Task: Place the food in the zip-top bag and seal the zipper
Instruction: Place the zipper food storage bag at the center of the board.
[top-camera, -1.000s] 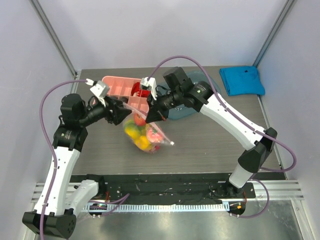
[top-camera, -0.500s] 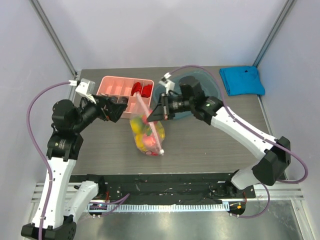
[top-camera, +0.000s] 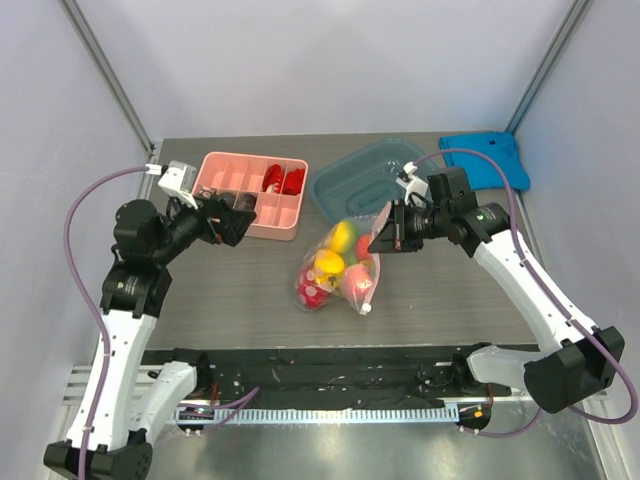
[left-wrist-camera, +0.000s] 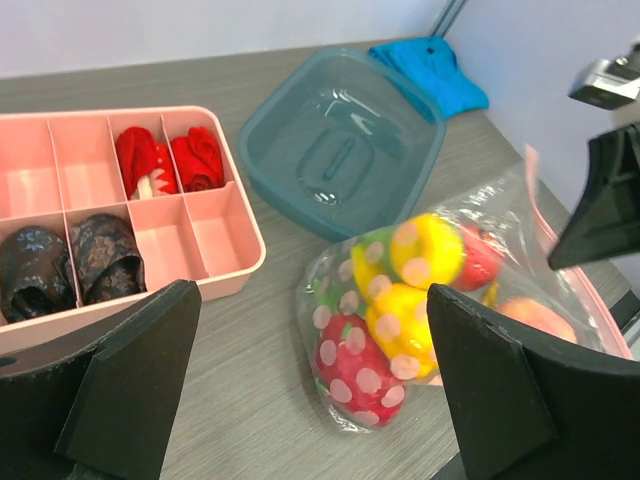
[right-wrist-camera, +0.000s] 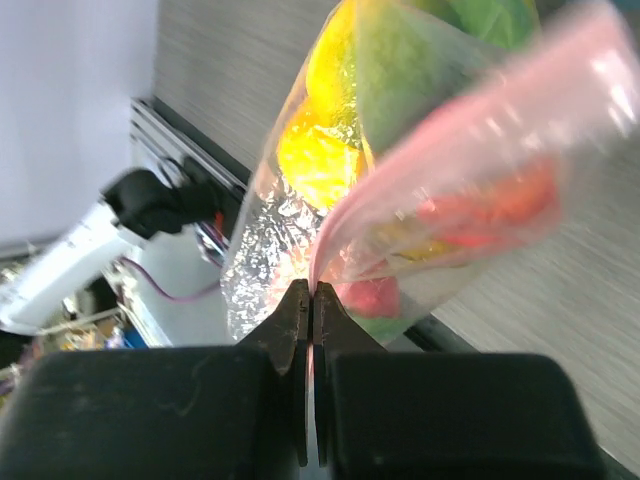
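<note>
Top external view: the right gripper (top-camera: 385, 232) pinches the pink zipper (top-camera: 373, 277) at the upper end of the zip-top bag (top-camera: 345, 287). The bag sits mid-table (top-camera: 230, 290), just in front of a teal tray (top-camera: 365, 172), with toy food (top-camera: 328, 262) bunched inside. The left gripper (top-camera: 240, 216), fingers spread and empty, hangs at a pink divided box (top-camera: 232, 178).

Pink divided box (top-camera: 228, 178) (left-wrist-camera: 215, 235) at far left of grey wood-grain table (top-camera: 230, 290). Red items (top-camera: 283, 180) (left-wrist-camera: 168, 160) fill two adjoining far-row compartments. Dark items (left-wrist-camera: 65, 258) fill two adjoining near-row compartments. Teal container (top-camera: 365, 175) (left-wrist-camera: 340, 150) near box's right side, apart. Blue cloth (top-camera: 490, 160) (left-wrist-camera: 432, 68) in far right corner.
</note>
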